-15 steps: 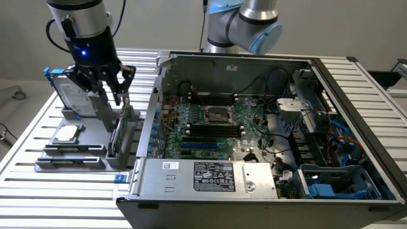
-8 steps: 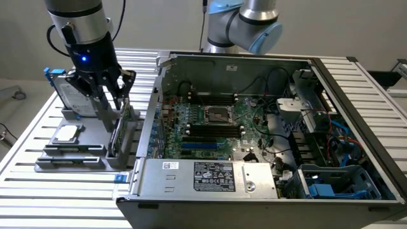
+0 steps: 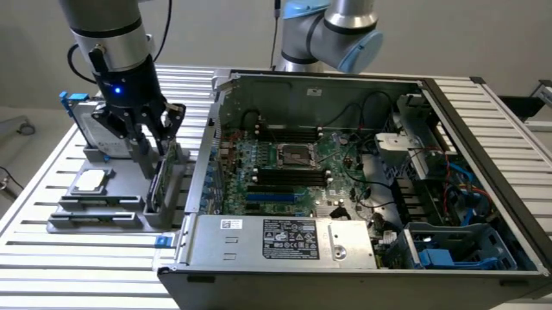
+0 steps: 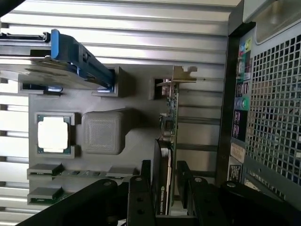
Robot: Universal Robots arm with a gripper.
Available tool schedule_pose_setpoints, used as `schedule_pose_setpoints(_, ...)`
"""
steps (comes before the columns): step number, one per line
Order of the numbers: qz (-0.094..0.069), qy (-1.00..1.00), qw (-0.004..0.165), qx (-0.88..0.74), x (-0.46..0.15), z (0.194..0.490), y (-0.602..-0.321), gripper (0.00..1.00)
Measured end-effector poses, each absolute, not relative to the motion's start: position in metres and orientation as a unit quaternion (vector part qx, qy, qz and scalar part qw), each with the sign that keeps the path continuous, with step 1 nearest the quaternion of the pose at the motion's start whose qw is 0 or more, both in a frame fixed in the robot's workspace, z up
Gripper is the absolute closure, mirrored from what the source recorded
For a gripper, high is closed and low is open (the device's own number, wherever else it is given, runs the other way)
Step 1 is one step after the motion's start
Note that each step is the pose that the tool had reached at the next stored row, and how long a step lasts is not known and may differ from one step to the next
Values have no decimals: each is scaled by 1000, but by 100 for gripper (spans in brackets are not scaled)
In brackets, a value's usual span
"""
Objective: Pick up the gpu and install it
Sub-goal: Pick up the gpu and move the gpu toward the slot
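Claw [image 3: 155, 158] [image 4: 163, 165] hangs low over the grey tray [image 3: 95, 223] [image 4: 136, 141], its fingers [image 4: 141, 188] parted narrowly to either side of the gpu [image 3: 158, 187] [image 4: 168, 122], no grip evident. The gpu stands on edge in a slot along the tray's edge nearest the open case [image 3: 285, 239] [image 4: 273, 94].

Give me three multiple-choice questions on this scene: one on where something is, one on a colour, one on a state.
1. Where is the gpu?
A. in the case
B. in the grey holder
C. on the floor

2. The rails on the hard drive are:
A. blue
B. red
C. yellow

3. The gpu is:
A. lying flat
B. upside down on the chip
C. upright on its edge

Answers:
1 B, the card sits in a slot of the holder.
2 A, the wrist view shows a blue rail along the drive.
3 C, the board stands on edge in its slot.
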State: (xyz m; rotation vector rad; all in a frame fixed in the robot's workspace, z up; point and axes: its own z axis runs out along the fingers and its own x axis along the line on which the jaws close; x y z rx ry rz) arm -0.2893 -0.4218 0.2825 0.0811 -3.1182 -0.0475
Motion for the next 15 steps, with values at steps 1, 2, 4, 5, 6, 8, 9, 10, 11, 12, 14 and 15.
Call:
schedule_pose_setpoints(1,-15,-999,11,27,-289,281,-422,64)
schedule_pose_setpoints(2,-15,-999,11,27,-289,279,-422,64)
schedule_pose_setpoints(4,-15,-999,11,28,-289,275,-422,64)
schedule_pose_setpoints(5,-15,-999,11,29,-289,274,-423,64)
schedule_pose_setpoints(6,-15,-999,11,30,-289,272,-423,64)
schedule_pose_setpoints(8,-15,-999,11,31,-289,269,-423,64)
schedule_pose_setpoints(9,-15,-999,11,31,-289,267,-423,64)
schedule_pose_setpoints(10,-14,-999,11,32,-289,266,-423,64)
schedule_pose_setpoints(11,-14,-999,11,32,-288,264,-424,64)
schedule_pose_setpoints(12,-14,-999,10,33,-288,263,-424,64)
schedule_pose_setpoints(14,-14,-999,10,34,-287,260,-424,64)
schedule_pose_setpoints(15,-14,-999,10,35,-287,259,-425,64)
